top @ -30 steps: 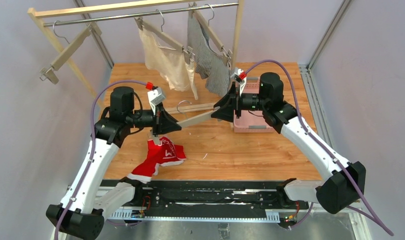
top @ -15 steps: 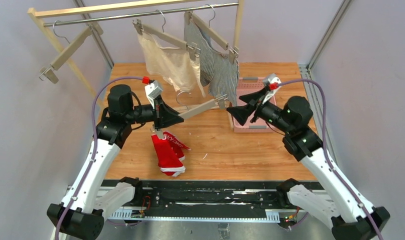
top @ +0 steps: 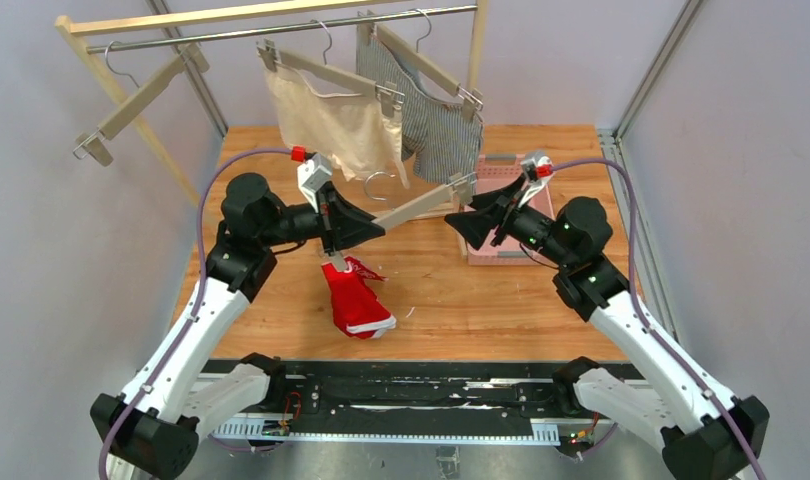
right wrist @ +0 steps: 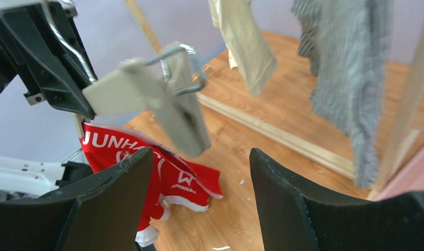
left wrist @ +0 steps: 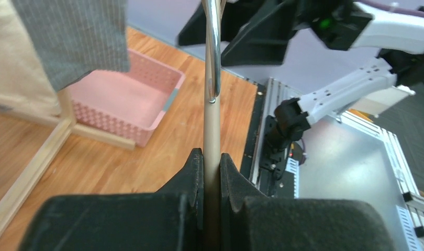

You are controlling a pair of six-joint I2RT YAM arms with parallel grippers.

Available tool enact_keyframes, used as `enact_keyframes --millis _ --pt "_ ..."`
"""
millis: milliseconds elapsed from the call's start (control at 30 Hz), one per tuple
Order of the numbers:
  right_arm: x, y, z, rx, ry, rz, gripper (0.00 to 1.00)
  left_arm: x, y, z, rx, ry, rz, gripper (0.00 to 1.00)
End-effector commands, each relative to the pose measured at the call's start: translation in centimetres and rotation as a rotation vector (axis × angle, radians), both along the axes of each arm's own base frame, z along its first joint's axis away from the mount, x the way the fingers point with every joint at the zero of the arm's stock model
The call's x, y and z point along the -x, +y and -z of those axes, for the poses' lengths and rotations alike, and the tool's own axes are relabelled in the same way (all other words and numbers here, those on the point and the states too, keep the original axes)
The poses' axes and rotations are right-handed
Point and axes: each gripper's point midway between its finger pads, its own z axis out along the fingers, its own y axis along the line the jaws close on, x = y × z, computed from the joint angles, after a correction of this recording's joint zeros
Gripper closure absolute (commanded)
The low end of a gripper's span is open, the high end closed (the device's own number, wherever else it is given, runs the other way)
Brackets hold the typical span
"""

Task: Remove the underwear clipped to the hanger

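Tilted higher than before, the hanger (top: 416, 205) dangles the red boxer shorts (top: 356, 305) from its lower clip (top: 333, 262). Left wrist: the left gripper (left wrist: 211, 162) pinches the hanger's bar. Right wrist: the right gripper (right wrist: 199, 157), fingers (right wrist: 115, 198) spread, faces the freed clip (right wrist: 181, 104); pinching the lower clip squarely should release them.

Two white-and-black arms
Left arm (top: 186, 335) and right arm (top: 641, 345): white shells, black joints, purple cables, red wrist tabs; left tool (top: 379, 224) and right tool (top: 453, 218) matte black.

The hanger (right wrist: 115, 94) and its clip (right wrist: 181, 112) are blurred; the red boxer shorts (right wrist: 173, 175) are partly hidden behind the right gripper (right wrist: 199, 154).
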Motion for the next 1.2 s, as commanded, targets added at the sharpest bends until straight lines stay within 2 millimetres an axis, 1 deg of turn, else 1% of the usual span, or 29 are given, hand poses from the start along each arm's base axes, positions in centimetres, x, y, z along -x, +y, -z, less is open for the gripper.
enact_keyframes --millis 0,67,167,300,400,467,667,867,967,1000,1067,1133,1167 --pt "1.9 2.8 -1.7 -0.052 -0.039 -0.17 0.31 1.1 -2.3 -4.8 0.072 -0.121 0.078 1.0" --pt "2.5 3.7 -1.9 -0.044 -0.064 -0.197 0.3 1.0 -3.2 -5.6 0.077 -0.135 0.089 1.0" --pt "2.7 4.1 -2.5 -0.061 -0.104 -0.205 0.28 0.0 -3.8 -6.1 0.089 -0.137 0.058 1.0" --pt "2.8 3.9 -4.3 -0.1 -0.165 -0.201 0.27 -1.5 -4.3 -5.8 0.137 -0.096 0.01 1.0" --pt "2.8 4.0 -5.6 -0.135 -0.202 -0.202 0.26 -1.9 -4.8 -5.3 0.152 -0.07 0.017 1.0" --pt "2.6 4.0 -6.0 -0.154 -0.217 -0.196 0.26 -1.6 -5.3 -5.1 0.16 -0.062 0.036 1.0" --pt "2.2 3.8 -7.9 -0.236 -0.273 -0.171 0.25 -0.4 -6.6 -5.4 0.232 -0.055 0.087 1.0" --pt "1.6 4.0 -8.7 -0.275 -0.292 -0.166 0.26 1.1 -7.6 -6.1 0.315 -0.056 0.151 1.0" --pt "1.5 4.1 -9.3 -0.293 -0.309 -0.166 0.26 1.9 -7.6 -6.8 0.396 -0.063 0.185 1.0" --pt "1.5 4.1 -9.4 -0.298 -0.309 -0.168 0.27 2.4 -7.3 -7.8 0.454 -0.098 0.202 1.0" --pt "1.5 4.1 -9.7 -0.312 -0.32 -0.171 0.28 3.1 -6.9 -8.4 0.552 -0.073 0.235 1.0" --pt "1.4 4.0 -10.0 -0.322 -0.324 -0.165 0.31 3.4 -6.7 -8.8 0.626 -0.039 0.274 1.0" --pt "1.4 4.1 -10.0 -0.324 -0.322 -0.166 0.35 3.4 -6.8 -8.8 0.648 -0.025 0.297 1.0"
